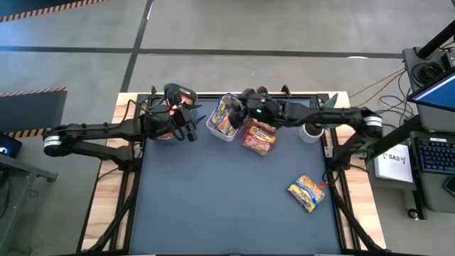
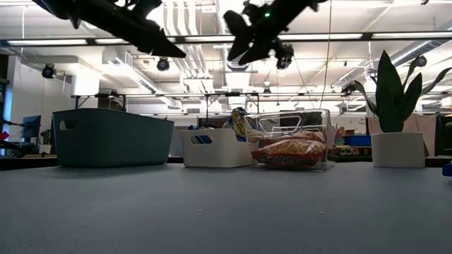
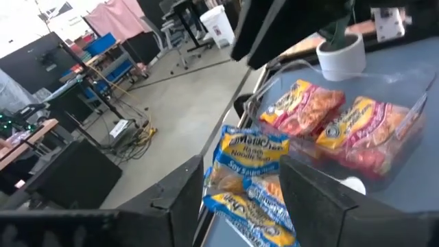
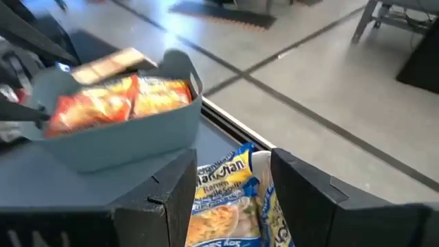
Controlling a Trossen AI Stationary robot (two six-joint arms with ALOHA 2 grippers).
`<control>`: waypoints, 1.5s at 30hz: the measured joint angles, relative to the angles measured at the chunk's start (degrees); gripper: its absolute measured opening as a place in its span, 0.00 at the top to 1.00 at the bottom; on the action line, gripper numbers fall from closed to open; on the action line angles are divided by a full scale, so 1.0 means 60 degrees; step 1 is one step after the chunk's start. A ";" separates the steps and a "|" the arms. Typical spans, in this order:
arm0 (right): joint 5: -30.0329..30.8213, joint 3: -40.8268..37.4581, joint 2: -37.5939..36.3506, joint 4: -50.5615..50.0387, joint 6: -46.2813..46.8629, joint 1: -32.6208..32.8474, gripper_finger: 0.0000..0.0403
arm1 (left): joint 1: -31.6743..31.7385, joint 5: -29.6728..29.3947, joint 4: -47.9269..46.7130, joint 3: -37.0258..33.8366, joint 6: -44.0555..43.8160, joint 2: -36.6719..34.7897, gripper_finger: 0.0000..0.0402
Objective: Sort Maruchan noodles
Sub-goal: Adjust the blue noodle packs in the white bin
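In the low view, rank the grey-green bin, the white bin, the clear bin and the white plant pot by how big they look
Largest to smallest:
1. Grey-green bin, clearly the widest and tallest.
2. Clear bin, clearly taller than the white bin, and they overlap.
3. White bin.
4. White plant pot, the smallest.
Nearness to the camera may skew this.

"Maruchan Ramen" and "Soy Sauce" are read on the blue-and-yellow noodle packet (image 3: 248,180) seen just beyond the left gripper's fingers. The same "Maruchan Ramen" wording is read on the blue-and-yellow packet (image 4: 226,199) framed between the right gripper's fingers. "Maruchan" is made out on the orange-red packet (image 2: 292,154) in the clear bin, below the raised grippers. "SA3" is printed on a white label (image 1: 395,158) off the table, near the right arm's base.
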 joint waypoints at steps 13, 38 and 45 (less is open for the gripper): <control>-0.0536 0.4087 0.3112 -0.2673 -0.0380 -0.0877 0.56 | 0.0516 0.0000 -0.0496 -0.0632 0.0100 -0.1106 0.59; -0.0593 0.7796 0.6290 -0.4550 0.1823 -0.1554 0.53 | 0.0747 -0.0262 -0.0681 -0.1395 0.0011 -0.2728 0.59; -0.0721 0.7712 0.6676 -0.4538 0.2240 -0.1680 0.53 | 0.0736 -0.0259 -0.0666 -0.1395 -0.0140 -0.2729 0.59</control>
